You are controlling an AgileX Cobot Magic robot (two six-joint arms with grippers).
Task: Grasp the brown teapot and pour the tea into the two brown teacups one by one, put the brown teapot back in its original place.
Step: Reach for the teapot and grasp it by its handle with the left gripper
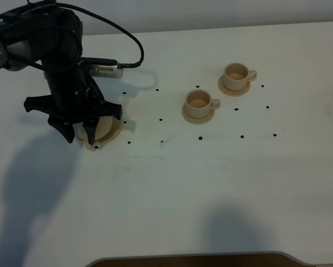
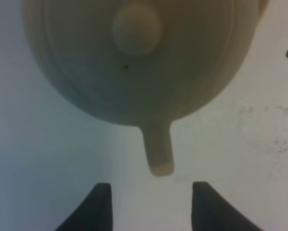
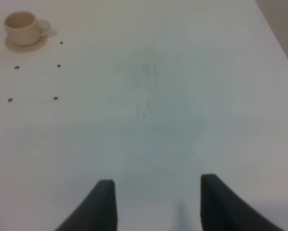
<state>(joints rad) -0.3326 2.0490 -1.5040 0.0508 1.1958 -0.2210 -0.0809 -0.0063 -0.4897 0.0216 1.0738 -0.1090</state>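
Left gripper (image 2: pixel 151 192) spread over one teapot (image 2: pixel 134 62), two cups right of teapot, nearer cup (image 1: pixel 199 100), farther cup (image 1: pixel 235 73), right gripper (image 3: pixel 156 192) spread, empty

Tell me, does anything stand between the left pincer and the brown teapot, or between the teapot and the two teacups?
Nothing visible does. The open left pincer is right at the brown teapot. Between it and the near teacup and far teacup lies only bare table with small black dots.
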